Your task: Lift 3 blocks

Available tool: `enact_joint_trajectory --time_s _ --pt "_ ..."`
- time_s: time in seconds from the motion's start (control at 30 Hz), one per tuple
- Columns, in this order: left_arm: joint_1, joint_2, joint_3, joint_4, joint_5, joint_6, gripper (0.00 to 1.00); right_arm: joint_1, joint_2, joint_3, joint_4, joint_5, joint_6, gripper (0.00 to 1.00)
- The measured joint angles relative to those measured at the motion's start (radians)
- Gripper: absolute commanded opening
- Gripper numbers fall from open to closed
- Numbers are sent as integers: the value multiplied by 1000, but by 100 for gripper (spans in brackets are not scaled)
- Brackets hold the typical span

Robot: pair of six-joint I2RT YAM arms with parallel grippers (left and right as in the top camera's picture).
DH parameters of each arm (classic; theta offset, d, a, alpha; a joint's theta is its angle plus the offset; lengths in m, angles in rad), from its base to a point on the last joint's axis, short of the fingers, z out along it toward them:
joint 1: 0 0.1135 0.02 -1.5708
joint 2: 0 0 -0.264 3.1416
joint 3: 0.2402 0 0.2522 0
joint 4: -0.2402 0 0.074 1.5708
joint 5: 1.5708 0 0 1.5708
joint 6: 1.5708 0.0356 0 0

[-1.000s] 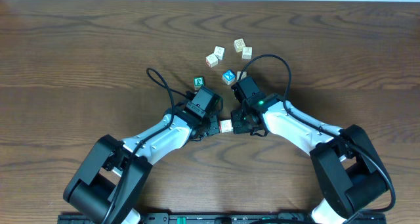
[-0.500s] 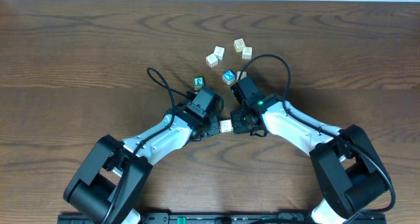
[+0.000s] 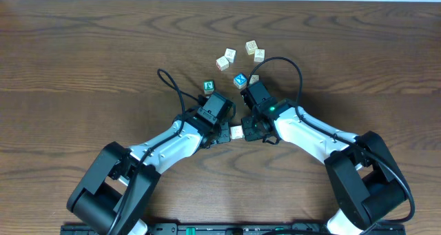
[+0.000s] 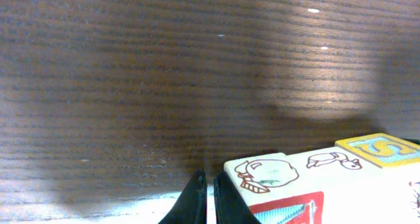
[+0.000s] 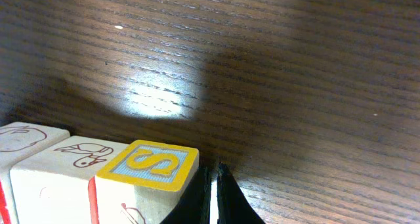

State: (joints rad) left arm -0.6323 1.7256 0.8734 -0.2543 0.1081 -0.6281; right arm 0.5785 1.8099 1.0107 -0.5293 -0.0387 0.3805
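Both clenched, your left gripper [image 4: 209, 201] at nine o'clock and right gripper [image 5: 211, 188] at three pinch the block row [image 5: 79, 171] (three abreast); next, raise both together under steady inward pressure.

The table [image 3: 83, 49] is dark wood, heavily grained, with a low satin sheen (a pale glare patch lies on it just beyond the three blocks [image 5: 65, 178]). The blocks are pale, smooth wood with matt printed faces. On either side of them, the arm shells [image 3: 310, 135] look like glossy white plastic, and the gripper fingers [image 4: 190, 204] are matt black.
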Motion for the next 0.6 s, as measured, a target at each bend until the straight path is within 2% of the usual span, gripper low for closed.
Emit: enact_joint_trajectory --time_s 0.3,0.6 --pt "0 0 0 -2 -9 127 13 0 0 0 0 13 -60 4" --pt "0 0 0 0 -6 162 13 0 0 0 0 24 -81 4"
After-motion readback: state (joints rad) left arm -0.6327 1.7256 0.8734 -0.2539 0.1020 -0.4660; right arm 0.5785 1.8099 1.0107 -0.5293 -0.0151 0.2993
